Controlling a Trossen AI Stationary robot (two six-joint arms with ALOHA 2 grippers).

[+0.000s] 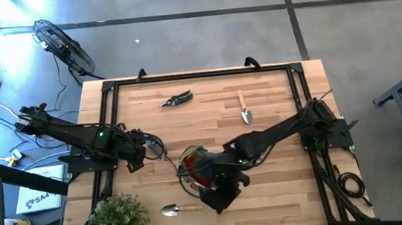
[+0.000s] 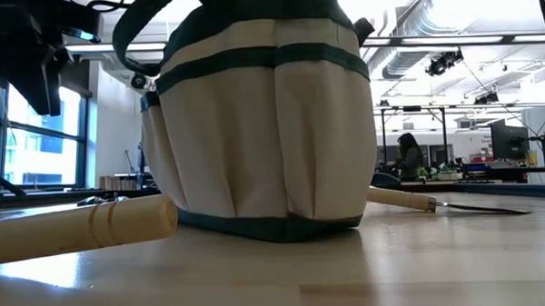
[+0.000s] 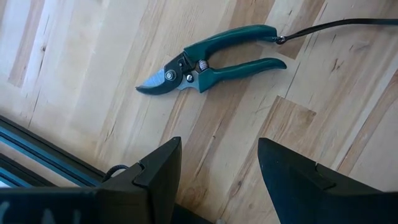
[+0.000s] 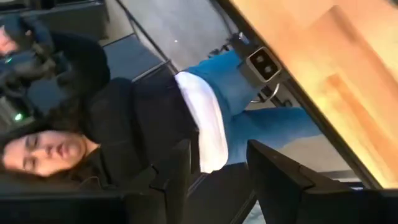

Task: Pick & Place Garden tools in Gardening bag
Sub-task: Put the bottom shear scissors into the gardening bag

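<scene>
Seeing the gardening bag standing upright near the middle of the desk, a bit closer to the edge where the bushy green plant is standing. Spotting something red lying inside the bag; not being able to tell more about it.

Finding the right claw hanging just beside the bag on the plant-edge side, fingers spread apart and gripping nothing, pointing out past the desk edge at a person. Seeing one wooden-handled trowel lying close by, between the plant and this claw.

Finding the left claw hovering by the bag's other side, fingers spread and gripping nothing, looking at a pair of green-handled pruning shears lying just by it. Spotting a second trowel lying well apart toward the far right corner.
</scene>
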